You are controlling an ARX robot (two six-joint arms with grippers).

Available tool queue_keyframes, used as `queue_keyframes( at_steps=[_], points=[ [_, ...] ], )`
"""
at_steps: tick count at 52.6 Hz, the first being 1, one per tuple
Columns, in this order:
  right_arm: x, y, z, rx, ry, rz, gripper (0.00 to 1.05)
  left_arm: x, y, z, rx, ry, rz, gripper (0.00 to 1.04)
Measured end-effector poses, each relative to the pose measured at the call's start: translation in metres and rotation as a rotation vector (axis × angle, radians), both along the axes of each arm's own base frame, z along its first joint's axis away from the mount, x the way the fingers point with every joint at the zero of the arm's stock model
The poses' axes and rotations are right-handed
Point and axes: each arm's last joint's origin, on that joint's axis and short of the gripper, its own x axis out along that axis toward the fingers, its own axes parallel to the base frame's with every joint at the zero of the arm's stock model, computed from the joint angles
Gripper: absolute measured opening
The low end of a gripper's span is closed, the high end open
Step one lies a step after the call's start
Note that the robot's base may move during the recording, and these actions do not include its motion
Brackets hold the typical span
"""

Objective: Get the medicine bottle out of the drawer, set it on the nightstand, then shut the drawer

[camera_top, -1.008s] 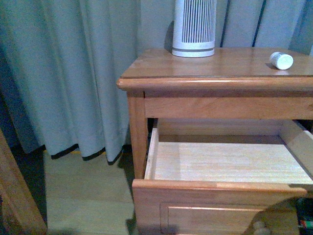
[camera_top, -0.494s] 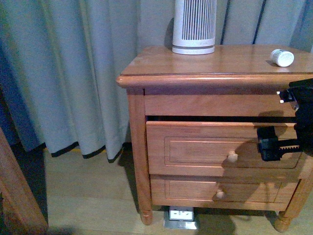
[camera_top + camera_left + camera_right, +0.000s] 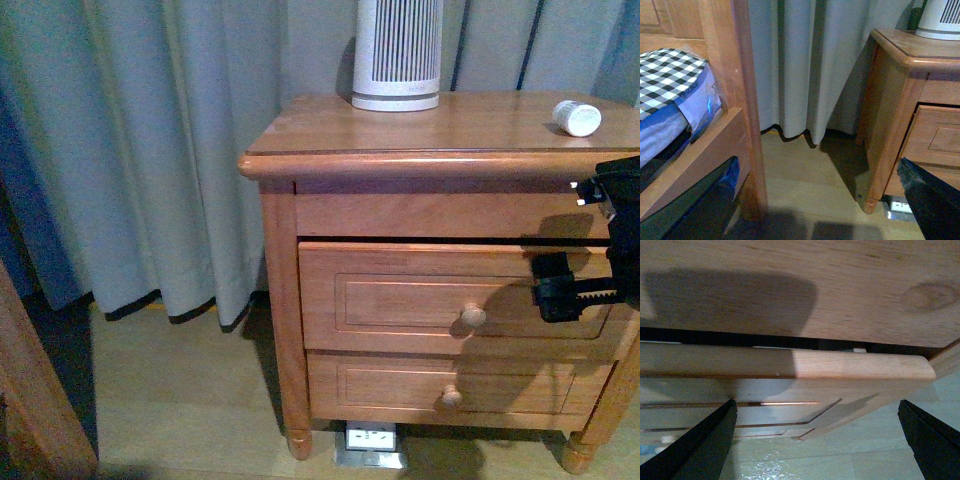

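1. The nightstand [image 3: 400,125] is honey-brown wood with a glossy, rounded-edge top and turned feet.
2. The drawer [image 3: 440,295], its upper one, has a recessed panel and round knob; it sits nearly shut, a thin dark gap under the nightstand's top rail.
3. A white slatted device [image 3: 397,50], tapered, stands at the nightstand's back edge.
4. The right gripper [image 3: 820,440], black, faces the drawer front with fingers spread wide, holding nothing.
5. The left gripper [image 3: 825,200] is likewise apart and empty, off the nightstand's left side.
6. The medicine bottle [image 3: 578,117], a small white cylinder, lies on the nightstand's top near its right end.
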Motion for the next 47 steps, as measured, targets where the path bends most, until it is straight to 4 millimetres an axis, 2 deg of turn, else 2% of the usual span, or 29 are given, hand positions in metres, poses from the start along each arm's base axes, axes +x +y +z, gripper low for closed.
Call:
queue_keyframes(
  at_steps=[24,35,43,47],
  points=[
    [0.007,-0.014,-0.005,-0.028,-0.009,-0.030,0.98,0.000,0.000,0.000,0.000,0.000,0.000,0.98],
    [0.005,-0.013,0.000,0.015,0.015,-0.046,0.98,0.000,0.000,0.000,0.000,0.000,0.000,0.98],
    [-0.016,-0.006,0.019,0.085,0.022,-0.062,0.98,0.000,0.000,0.000,0.000,0.000,0.000,0.98],
    [-0.044,0.001,0.033,0.138,0.027,-0.071,0.98,0.000,0.000,0.000,0.000,0.000,0.000,0.98]
  ],
)
